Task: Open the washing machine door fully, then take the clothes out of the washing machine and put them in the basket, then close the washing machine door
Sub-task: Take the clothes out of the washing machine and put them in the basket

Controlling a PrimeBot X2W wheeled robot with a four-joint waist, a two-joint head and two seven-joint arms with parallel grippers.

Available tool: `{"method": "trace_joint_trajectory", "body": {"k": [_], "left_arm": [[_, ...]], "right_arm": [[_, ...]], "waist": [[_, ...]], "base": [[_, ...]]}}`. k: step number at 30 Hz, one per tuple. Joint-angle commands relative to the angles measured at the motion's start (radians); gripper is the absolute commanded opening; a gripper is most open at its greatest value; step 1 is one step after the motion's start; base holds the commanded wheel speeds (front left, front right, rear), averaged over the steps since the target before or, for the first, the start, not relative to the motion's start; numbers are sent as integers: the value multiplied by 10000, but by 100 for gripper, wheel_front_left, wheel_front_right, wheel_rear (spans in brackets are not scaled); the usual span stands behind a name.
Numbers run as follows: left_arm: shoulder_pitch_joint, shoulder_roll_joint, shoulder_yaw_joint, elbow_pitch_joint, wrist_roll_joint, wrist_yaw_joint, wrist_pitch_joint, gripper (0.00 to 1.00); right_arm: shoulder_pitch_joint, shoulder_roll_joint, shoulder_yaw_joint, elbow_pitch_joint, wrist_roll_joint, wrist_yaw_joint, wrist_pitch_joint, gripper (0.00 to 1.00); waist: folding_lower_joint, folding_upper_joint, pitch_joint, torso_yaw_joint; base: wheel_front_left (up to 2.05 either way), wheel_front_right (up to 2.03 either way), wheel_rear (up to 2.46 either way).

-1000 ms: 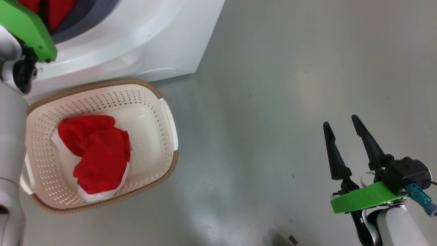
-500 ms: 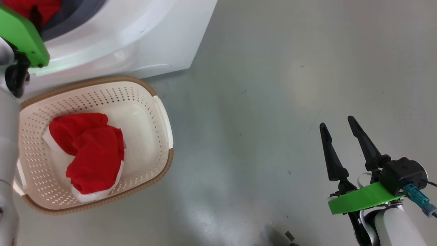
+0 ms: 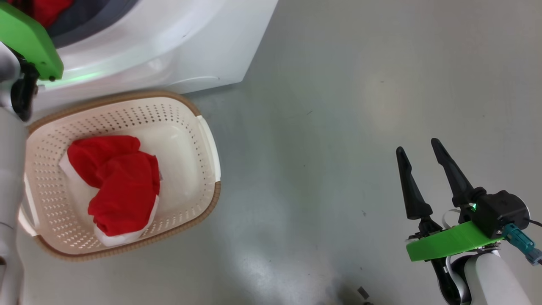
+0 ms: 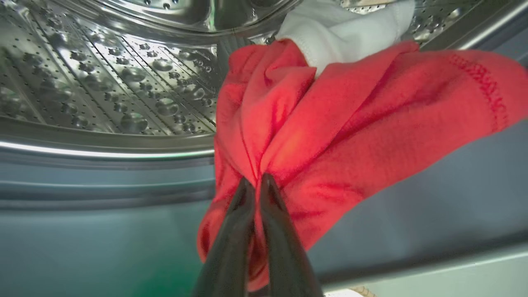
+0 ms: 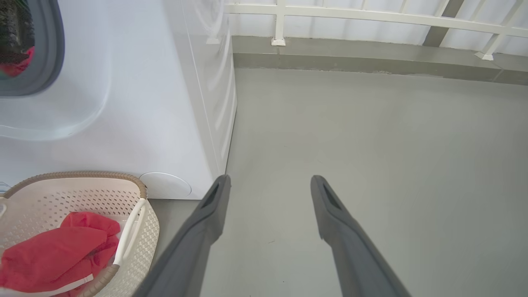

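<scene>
In the left wrist view my left gripper [image 4: 255, 181] is shut on a red garment with a white part [image 4: 330, 123] that hangs over the grey gasket at the mouth of the steel drum [image 4: 123, 82]. The white washing machine [image 3: 169, 46] stands at the head view's top left, red cloth [image 3: 46, 10] showing in its opening. In front of it sits the cream basket [image 3: 207, 140] with a red and white garment [image 3: 123, 186] lying inside. My right gripper [image 3: 417, 148] hangs open over bare floor at the lower right, holding nothing. The washing machine door is out of view.
Grey floor [image 3: 338, 106] spreads to the right of the machine and basket. A white railing [image 5: 371, 16] on a low concrete kerb runs along the back. My left arm's pale forearm [image 3: 10, 169] passes beside the basket's left side.
The head view has shifted slightly. The basket and my right gripper keep their places relative to the floor. The left arm's green wrist mount stays at the drum opening.
</scene>
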Motion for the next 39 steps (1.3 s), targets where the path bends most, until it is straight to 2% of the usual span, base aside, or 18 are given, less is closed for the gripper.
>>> {"method": "trace_joint_trajectory", "body": {"k": [1, 9, 15, 21, 29, 39], "left_arm": [[44, 451, 47, -309, 107, 0, -278, 0], [470, 600, -75, -747, 220, 155, -2121, 0], [933, 668, -28, -1164, 148, 189, -2853, 0], [1720, 709, 14, -2132, 157, 258, -3063, 0], [3305, 737, 337, -4207, 116, 607, -3085, 0], [5041, 742, 458, -6064, -73, 925, -3024, 0]], "right_arm": [[-38, -139, 232, -225, 26, 4, -64, 100], [-51, -139, 277, -219, 73, 4, -64, 100], [-68, -139, 285, -182, 58, 4, -64, 100], [-32, -139, 316, -92, 6, 4, -64, 100], [83, -139, 205, -104, -53, 4, -64, 100], [188, -139, 71, -127, -137, 4, -64, 100]], "waist": [[0, -1, -22, 61], [0, -1, -171, 388], [0, -1, -383, 626], [0, -1, -761, 736], [0, -1, -1183, 962], [0, -1, -1629, 1221]], "base": [[0, 0, 0], [0, 0, 0], [0, 0, 0], [0, 0, 0], [0, 0, 0], [0, 0, 0]]}}
